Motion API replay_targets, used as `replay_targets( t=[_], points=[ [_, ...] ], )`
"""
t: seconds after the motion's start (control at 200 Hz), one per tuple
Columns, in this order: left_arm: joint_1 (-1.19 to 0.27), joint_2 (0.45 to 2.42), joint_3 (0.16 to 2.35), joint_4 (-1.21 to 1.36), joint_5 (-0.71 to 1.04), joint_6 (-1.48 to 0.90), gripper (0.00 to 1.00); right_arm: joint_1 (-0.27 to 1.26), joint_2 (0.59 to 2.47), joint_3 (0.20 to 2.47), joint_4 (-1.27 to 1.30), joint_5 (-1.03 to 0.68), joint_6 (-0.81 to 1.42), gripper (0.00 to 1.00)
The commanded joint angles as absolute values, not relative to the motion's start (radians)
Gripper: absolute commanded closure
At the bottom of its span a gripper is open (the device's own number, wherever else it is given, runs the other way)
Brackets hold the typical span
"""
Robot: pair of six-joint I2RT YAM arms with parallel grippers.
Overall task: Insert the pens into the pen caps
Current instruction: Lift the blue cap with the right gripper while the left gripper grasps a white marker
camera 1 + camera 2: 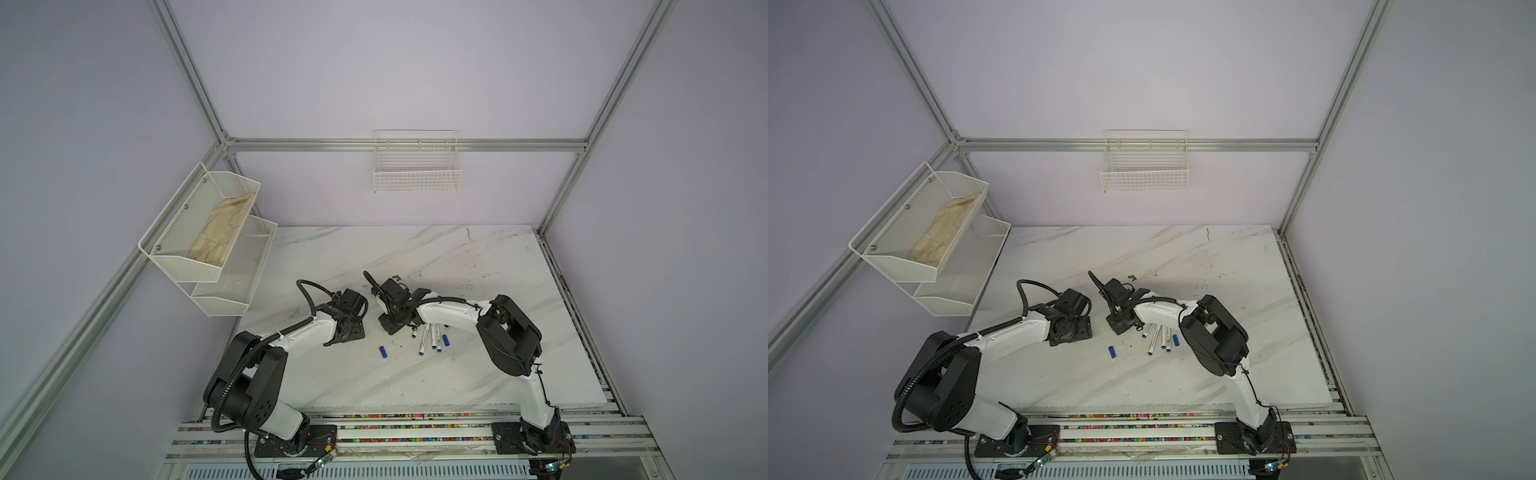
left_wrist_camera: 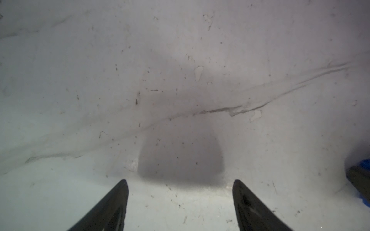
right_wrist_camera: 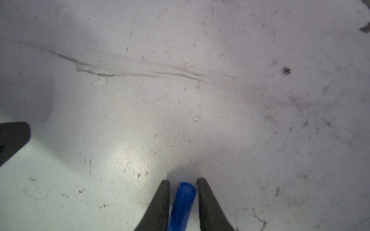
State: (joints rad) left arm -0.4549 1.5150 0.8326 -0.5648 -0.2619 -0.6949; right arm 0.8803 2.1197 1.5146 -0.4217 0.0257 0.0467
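My right gripper (image 3: 183,180) is closing on a dark-blue pen cap (image 3: 181,204) that lies lengthwise between its fingers, low over the marble table (image 1: 478,266). In both top views this gripper (image 1: 392,324) (image 1: 1121,324) sits just left of a bunch of white pens (image 1: 428,337) (image 1: 1156,338) lying under the right forearm. One loose pen cap (image 1: 384,352) (image 1: 1112,352) lies in front of the two grippers. Another cap (image 1: 446,340) (image 1: 1175,340) lies at the right of the pens. My left gripper (image 2: 180,181) (image 1: 347,328) is open over bare tabletop, holding nothing.
A two-tier mesh shelf (image 1: 208,241) hangs on the left wall with a cloth in its upper tier. A white wire basket (image 1: 417,174) hangs on the back wall. The two grippers stand close together near the table's middle.
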Motion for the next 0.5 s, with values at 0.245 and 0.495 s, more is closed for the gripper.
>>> replay_targets(
  t=[0.245,0.495],
  points=[
    [-0.498,1.531,0.978,-0.528,-0.234,-0.582,0.20,0.767,2.073,1.493,-0.447,0.020,0.085,0.97],
    [-0.654,1.586,1.084,-0.412,-0.090,-0.344,0.21,0.589,1.730,1.271,-0.082,-0.092,0.222,1.00]
  ],
)
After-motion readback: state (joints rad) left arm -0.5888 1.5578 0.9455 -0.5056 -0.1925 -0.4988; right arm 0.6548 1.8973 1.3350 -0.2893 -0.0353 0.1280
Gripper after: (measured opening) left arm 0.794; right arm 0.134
